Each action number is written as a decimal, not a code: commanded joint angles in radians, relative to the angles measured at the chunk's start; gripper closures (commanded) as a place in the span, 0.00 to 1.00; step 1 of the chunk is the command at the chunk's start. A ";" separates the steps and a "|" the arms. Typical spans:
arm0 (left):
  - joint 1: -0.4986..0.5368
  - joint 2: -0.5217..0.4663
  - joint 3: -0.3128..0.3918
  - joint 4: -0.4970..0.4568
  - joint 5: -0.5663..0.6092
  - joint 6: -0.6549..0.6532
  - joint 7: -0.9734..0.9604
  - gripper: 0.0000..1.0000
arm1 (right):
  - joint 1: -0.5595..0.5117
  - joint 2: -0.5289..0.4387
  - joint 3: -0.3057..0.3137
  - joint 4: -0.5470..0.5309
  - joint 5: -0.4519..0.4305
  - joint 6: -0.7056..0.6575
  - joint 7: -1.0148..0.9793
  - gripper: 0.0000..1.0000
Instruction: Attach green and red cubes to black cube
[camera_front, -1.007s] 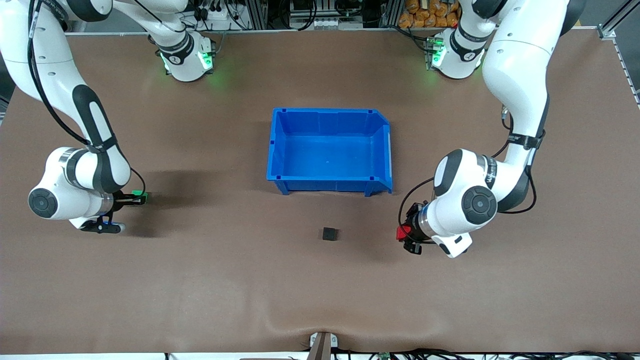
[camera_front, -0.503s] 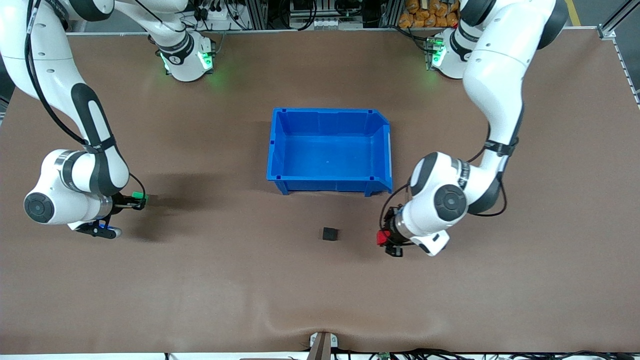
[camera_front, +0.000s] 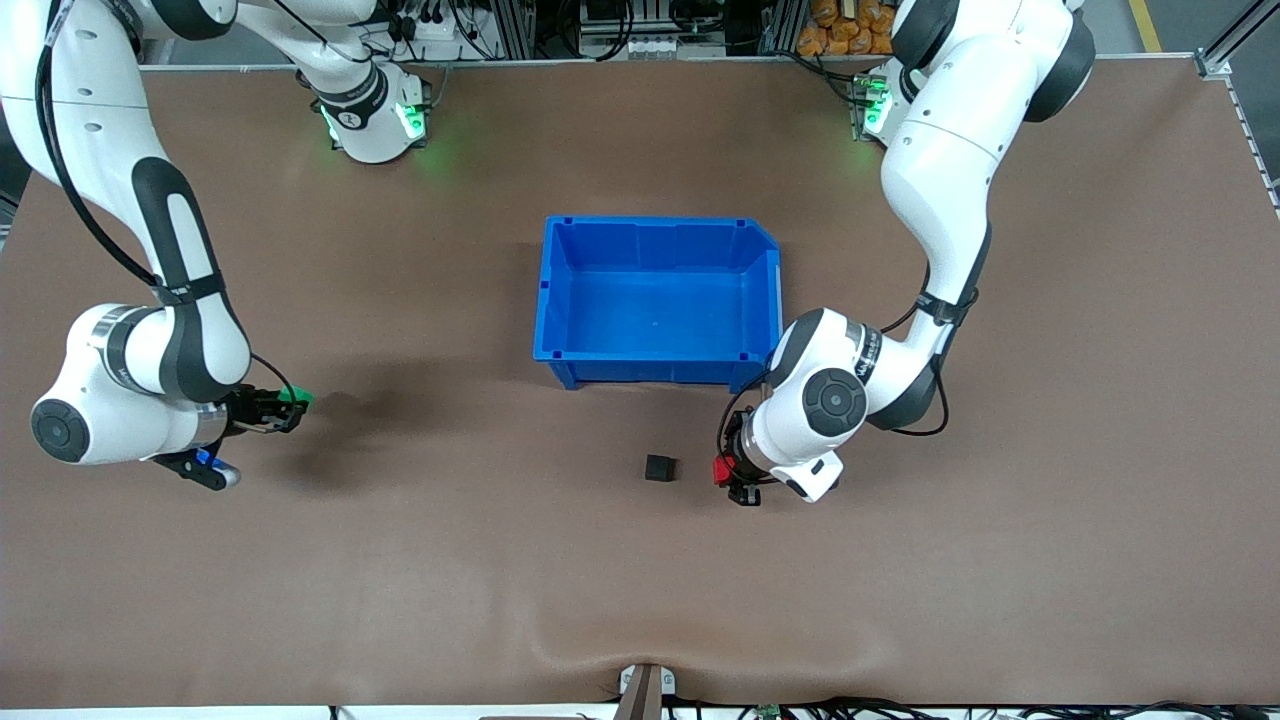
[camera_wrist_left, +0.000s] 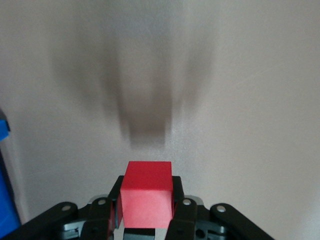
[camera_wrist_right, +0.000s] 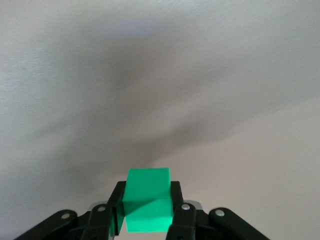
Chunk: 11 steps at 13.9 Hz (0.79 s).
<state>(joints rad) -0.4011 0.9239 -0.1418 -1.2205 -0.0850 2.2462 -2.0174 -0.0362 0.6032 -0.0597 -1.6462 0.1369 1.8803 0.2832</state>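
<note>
Robot lab: 2 arms bolted to a brown bench (camera_front: 640, 600) (cabling, alu framing along edge).

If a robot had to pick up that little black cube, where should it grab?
Probably from straight above, pinching two opposite flat sides. The black cube sits flat and alone on the table, clear all round; the blue bin is well apart from it.

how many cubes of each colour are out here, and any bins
red cube: 1, held in the left claw
green cube: 1, held in the right claw
black cube: 1, on the table
blue bin: 1
total: 4
</note>
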 joint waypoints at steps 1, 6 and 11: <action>-0.031 0.065 0.010 0.087 -0.021 0.019 -0.026 1.00 | 0.015 -0.014 0.000 0.020 0.017 -0.018 0.077 1.00; -0.050 0.087 0.011 0.088 -0.021 0.053 -0.020 1.00 | 0.062 -0.011 0.001 0.103 0.130 -0.127 0.277 1.00; -0.071 0.102 0.010 0.088 -0.021 0.053 -0.014 1.00 | 0.078 -0.008 0.000 0.118 0.190 -0.122 0.367 1.00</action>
<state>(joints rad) -0.4558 1.0010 -0.1413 -1.1701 -0.0850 2.2959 -2.0329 0.0374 0.6014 -0.0549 -1.5368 0.3050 1.7695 0.6178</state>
